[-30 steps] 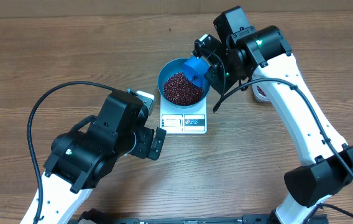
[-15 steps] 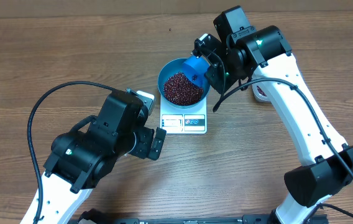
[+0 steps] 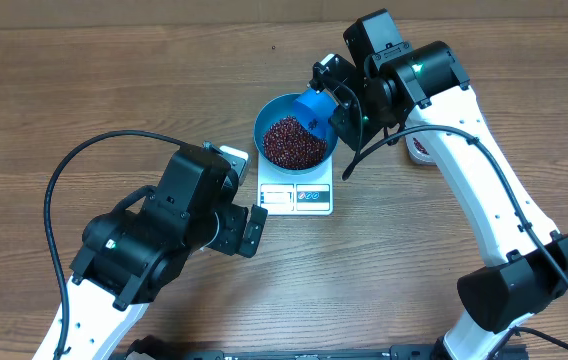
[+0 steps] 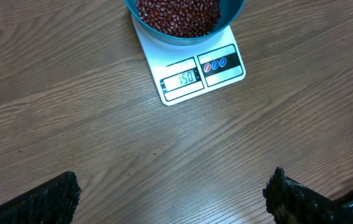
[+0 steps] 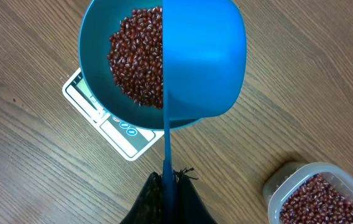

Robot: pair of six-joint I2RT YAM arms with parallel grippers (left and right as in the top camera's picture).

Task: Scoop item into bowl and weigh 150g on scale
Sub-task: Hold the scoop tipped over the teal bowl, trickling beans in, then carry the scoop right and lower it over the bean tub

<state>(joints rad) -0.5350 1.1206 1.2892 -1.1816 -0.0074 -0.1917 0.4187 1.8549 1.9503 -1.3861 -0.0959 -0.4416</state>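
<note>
Scale (image 4: pixel 226 67): white, flat on the wood; I place everything else from it.
Bowl (image 5: pixel 92 37): teal, sitting on top of the scale and hiding its back half.
Beans (image 3: pixel 292 142): heaped in the bowl; more lie in a clear tub (image 5: pixel 313 193) to the scale's right.
Scoop (image 5: pixel 204 56): blue, tipped over the bowl's rim above the scale (its inside faces away, so I cannot tell if it is emptied).
Right gripper (image 5: pixel 166 183): pinched tight on the scoop's thin handle.
Left gripper (image 4: pixel 173 194): fingers spread wide, nothing between them, hanging to the left of the scale.
Progress: the display looks to read 150, so the target seems met. What is left, I judge, is lifting the scoop away without spilling extra beans.
</note>
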